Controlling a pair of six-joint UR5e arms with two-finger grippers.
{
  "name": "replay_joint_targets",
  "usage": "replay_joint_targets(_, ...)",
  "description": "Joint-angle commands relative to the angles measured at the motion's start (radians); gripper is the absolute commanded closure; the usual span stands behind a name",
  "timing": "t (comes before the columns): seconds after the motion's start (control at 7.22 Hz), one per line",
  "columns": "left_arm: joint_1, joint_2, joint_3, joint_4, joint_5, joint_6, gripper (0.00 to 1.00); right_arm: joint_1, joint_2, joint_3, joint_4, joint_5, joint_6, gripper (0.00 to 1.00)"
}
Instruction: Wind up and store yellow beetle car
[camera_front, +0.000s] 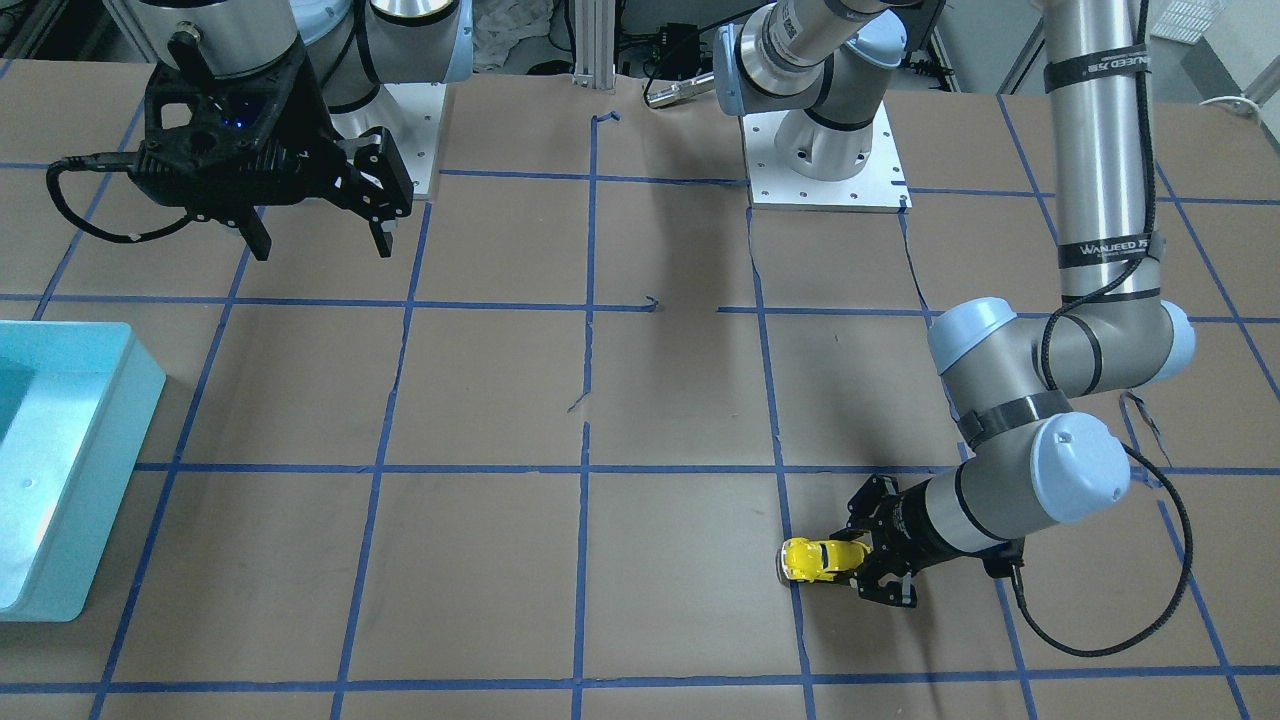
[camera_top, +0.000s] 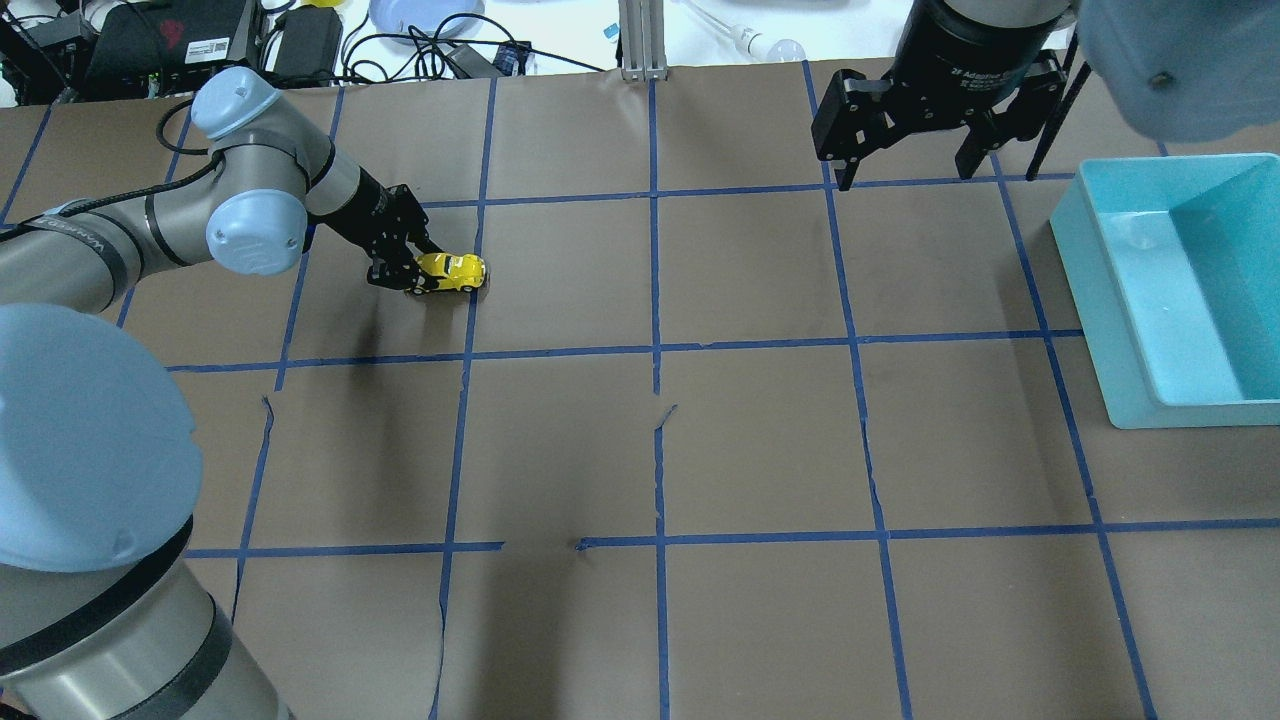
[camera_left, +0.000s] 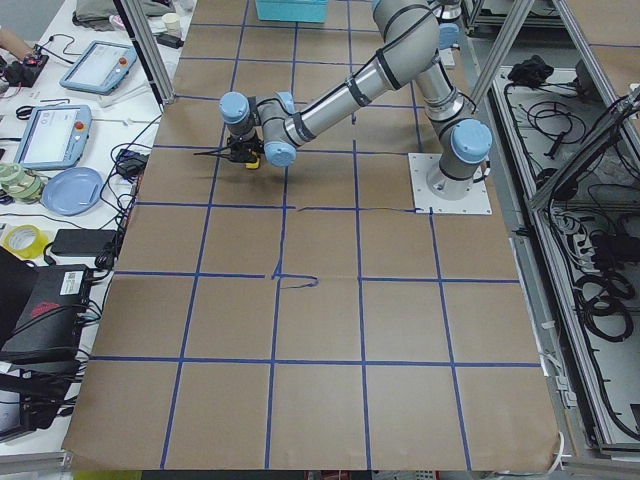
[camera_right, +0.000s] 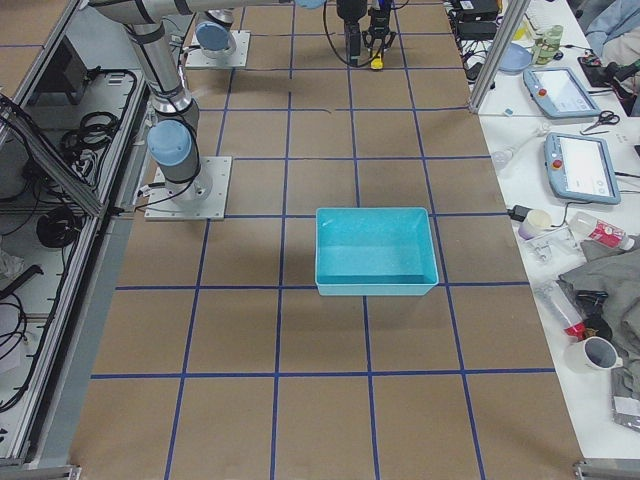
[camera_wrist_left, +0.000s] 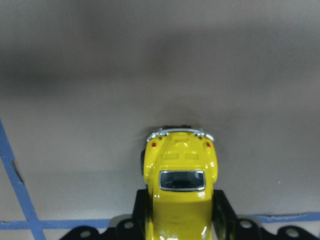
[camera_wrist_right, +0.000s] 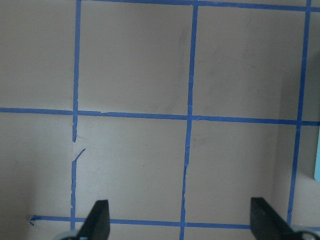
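The yellow beetle car (camera_top: 452, 272) sits on the brown table at the far left, its wheels on the paper. My left gripper (camera_top: 420, 272) lies low and points steeply down, shut on the car's middle. In the front-facing view the car (camera_front: 818, 558) sticks out of the left gripper (camera_front: 855, 560). In the left wrist view the car (camera_wrist_left: 180, 190) fills the lower middle, held between both fingers (camera_wrist_left: 222, 212). My right gripper (camera_top: 908, 165) hangs open and empty above the far right of the table; its fingertips (camera_wrist_right: 97, 225) show wide apart in the right wrist view.
A turquoise bin (camera_top: 1180, 290) stands at the right edge of the table, also seen in the front-facing view (camera_front: 60, 470). The table is brown paper with a blue tape grid (camera_top: 655, 350). Clutter and cables lie beyond the far edge.
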Motion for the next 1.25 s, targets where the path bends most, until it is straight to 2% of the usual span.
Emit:
replay_joint_targets(0.0,0.019,-0.002,-0.001,-0.013,0.001,0.030,1.00,0.000,0.000,-0.001,-0.002,0.001,0.000,0.00)
replay_joint_targets(0.97,0.094,-0.002,-0.001,-0.045,0.004,0.136,1.00,0.002,-0.001,-0.001,0.000,0.001,-0.001,0.00)
replay_joint_targets(1.11,0.094,0.001,-0.001,-0.035,0.004,0.129,0.54,0.002,-0.001,-0.001,0.001,0.001,-0.001,0.00)
